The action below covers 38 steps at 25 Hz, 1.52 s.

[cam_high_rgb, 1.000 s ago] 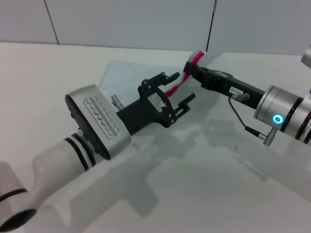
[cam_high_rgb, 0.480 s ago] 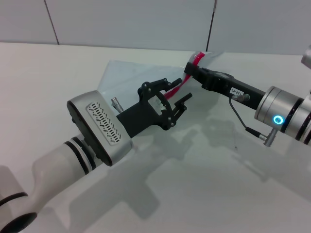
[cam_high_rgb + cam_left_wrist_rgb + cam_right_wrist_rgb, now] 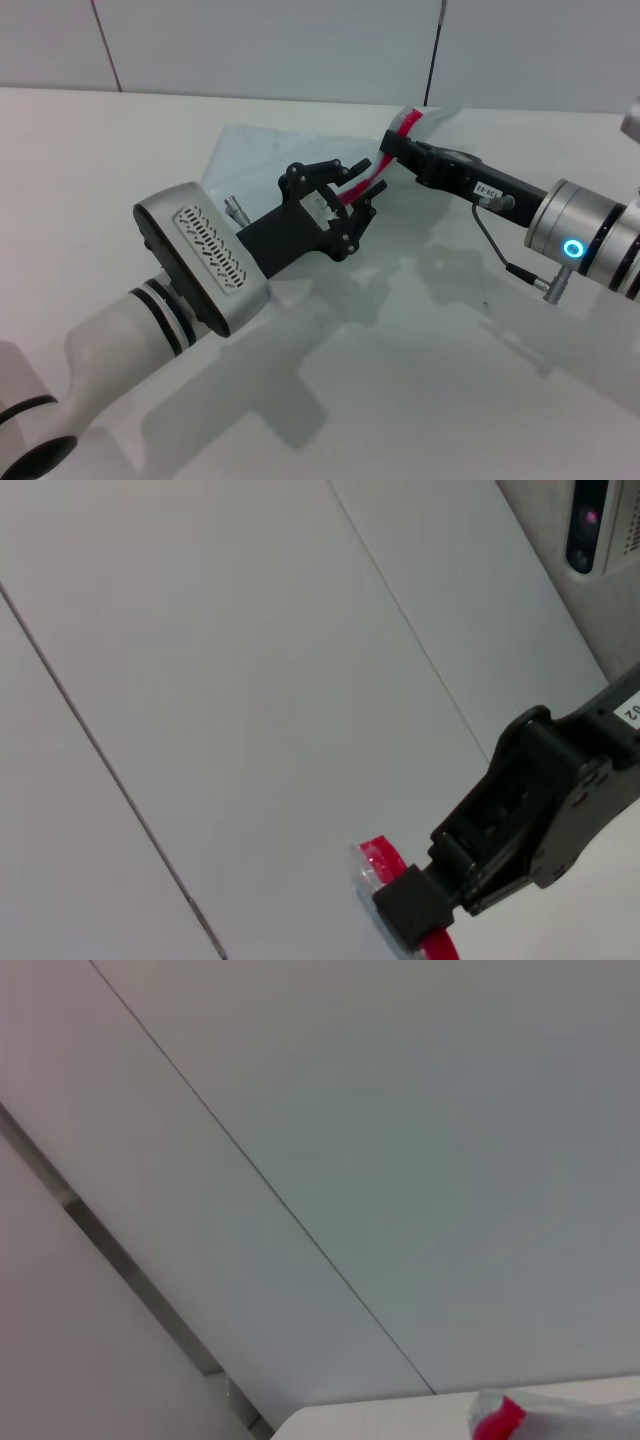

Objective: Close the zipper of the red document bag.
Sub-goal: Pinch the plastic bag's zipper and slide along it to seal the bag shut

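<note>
The red document bag [image 3: 262, 160] is a translucent pale pouch lying on the white table, its far corner lifted. Its zipper [image 3: 362, 178] is a thin red strip along the raised edge. My right gripper [image 3: 394, 141] is shut on the zipper's far end just below the red tip [image 3: 407, 117]; it also shows in the left wrist view [image 3: 412, 912] with the red end [image 3: 378, 861]. My left gripper [image 3: 366, 176] straddles the strip lower down, open, with a narrow gap between its fingers and the strip running through it. The right wrist view shows the red tip [image 3: 500, 1420] with clear plastic, the wall and the table edge.
The white table [image 3: 420, 380] stretches in front of both arms. A grey panelled wall [image 3: 300, 45] with a dark vertical seam stands behind the bag. My left arm's silver wrist housing [image 3: 200, 255] hangs over the table's near left part.
My left gripper has slid a little to the left, and its fingers have narrowed around the red zipper. The right gripper holds the same place.
</note>
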Each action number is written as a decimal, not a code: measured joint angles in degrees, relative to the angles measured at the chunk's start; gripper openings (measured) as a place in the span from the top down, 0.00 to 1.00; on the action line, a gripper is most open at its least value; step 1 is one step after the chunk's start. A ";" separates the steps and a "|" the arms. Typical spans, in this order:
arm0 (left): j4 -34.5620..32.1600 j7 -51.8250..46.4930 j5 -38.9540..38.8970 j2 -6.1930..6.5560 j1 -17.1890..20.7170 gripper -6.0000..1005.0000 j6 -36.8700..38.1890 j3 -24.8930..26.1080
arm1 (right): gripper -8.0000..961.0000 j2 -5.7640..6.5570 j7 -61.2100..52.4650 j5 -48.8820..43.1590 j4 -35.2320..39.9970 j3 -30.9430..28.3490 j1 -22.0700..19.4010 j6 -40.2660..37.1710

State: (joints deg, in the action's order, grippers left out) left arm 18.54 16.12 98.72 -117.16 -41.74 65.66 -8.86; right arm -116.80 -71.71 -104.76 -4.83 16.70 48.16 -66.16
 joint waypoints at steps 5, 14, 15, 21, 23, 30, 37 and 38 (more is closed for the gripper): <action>0.00 1.17 0.17 0.00 0.11 0.75 0.00 -0.02 | 0.94 0.00 0.00 0.00 0.00 0.01 0.02 -0.05; 0.00 1.26 0.17 0.00 0.53 0.79 -0.01 -0.02 | 0.94 0.00 0.00 0.00 0.00 0.10 -0.02 -0.25; 0.01 1.26 0.16 0.00 0.54 0.79 -0.01 -0.02 | 0.94 0.00 0.00 0.00 0.00 0.13 -0.02 -0.25; 0.01 1.28 0.10 0.00 0.53 0.84 -0.01 -0.02 | 0.93 0.00 0.00 0.01 0.00 0.63 -0.01 -0.28; 0.01 1.28 0.09 0.00 0.52 0.85 -0.01 -0.02 | 0.93 0.00 0.00 0.00 0.00 0.64 0.00 -0.28; 0.00 1.29 -0.13 0.00 0.58 0.90 -0.24 -0.02 | 0.93 0.00 0.00 0.00 0.00 0.57 -0.09 -0.28; 0.09 1.13 -0.27 0.00 0.69 0.92 -0.39 -0.01 | 0.93 0.00 0.02 0.05 0.00 0.33 -0.26 -0.28; 0.10 1.10 -0.28 0.00 0.71 0.92 -0.40 -0.01 | 0.92 -0.01 0.07 0.13 0.00 0.29 -0.30 -0.28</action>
State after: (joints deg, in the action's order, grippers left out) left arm 18.64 17.22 98.43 -117.16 -41.03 65.26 -8.87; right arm -116.81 -71.64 -104.63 -4.83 16.98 47.86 -66.45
